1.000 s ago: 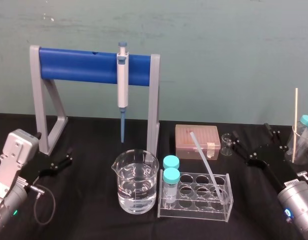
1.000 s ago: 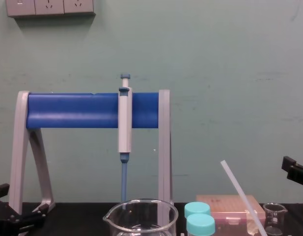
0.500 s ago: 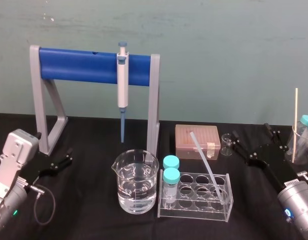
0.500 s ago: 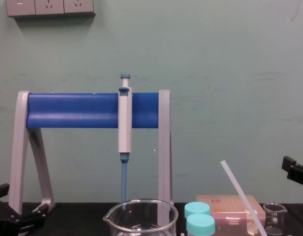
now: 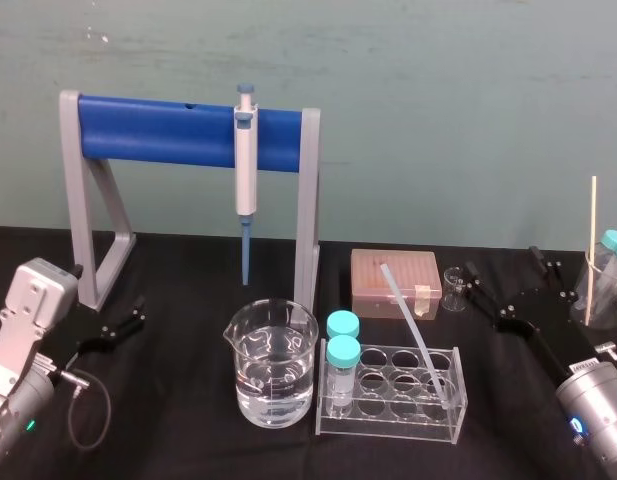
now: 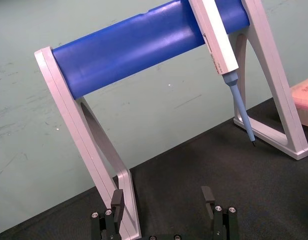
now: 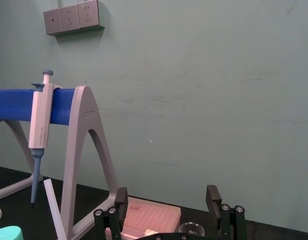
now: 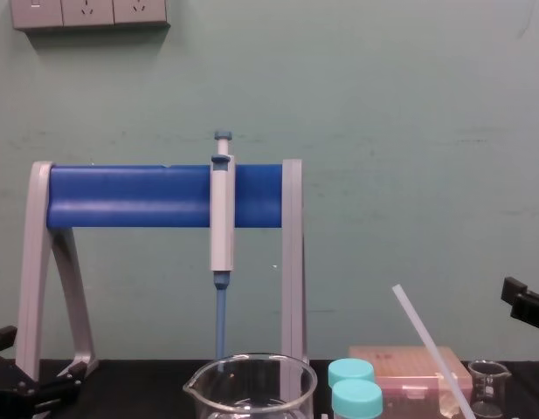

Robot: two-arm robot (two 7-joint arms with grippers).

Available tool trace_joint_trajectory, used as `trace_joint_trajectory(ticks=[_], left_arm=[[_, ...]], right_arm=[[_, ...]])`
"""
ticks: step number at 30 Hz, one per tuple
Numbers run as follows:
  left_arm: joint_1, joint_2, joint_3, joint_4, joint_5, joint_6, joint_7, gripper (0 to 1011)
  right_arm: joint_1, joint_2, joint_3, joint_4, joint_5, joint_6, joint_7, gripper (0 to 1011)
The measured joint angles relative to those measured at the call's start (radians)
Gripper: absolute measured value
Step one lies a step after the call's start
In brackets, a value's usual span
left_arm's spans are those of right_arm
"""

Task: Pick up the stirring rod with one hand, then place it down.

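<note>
On the black bench (image 5: 188, 280), the clear plastic tube rack (image 5: 388, 420) stands left of our black angular right pincer (image 5: 501, 262), nearer us. That pincer hangs released and empty. The long translucent white stirring rod (image 5: 412, 325) leans propped in a rack hole, its top free for grasping. Our left pincer (image 5: 138, 312) idles released, well apart.

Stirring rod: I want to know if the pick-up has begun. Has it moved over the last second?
No. The stirring rod leans in the rack with its top end crossing the pink box, exactly as earlier.
</note>
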Motion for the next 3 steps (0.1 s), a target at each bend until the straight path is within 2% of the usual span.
trace_joint_trajectory(ticks=[3], left_arm=[[0.000,0.000,0.000,0.000,0.000,0.000,0.000,1000]], right_arm=[[0.000,0.000,0.000,0.000,0.000,0.000,0.000,1004]])
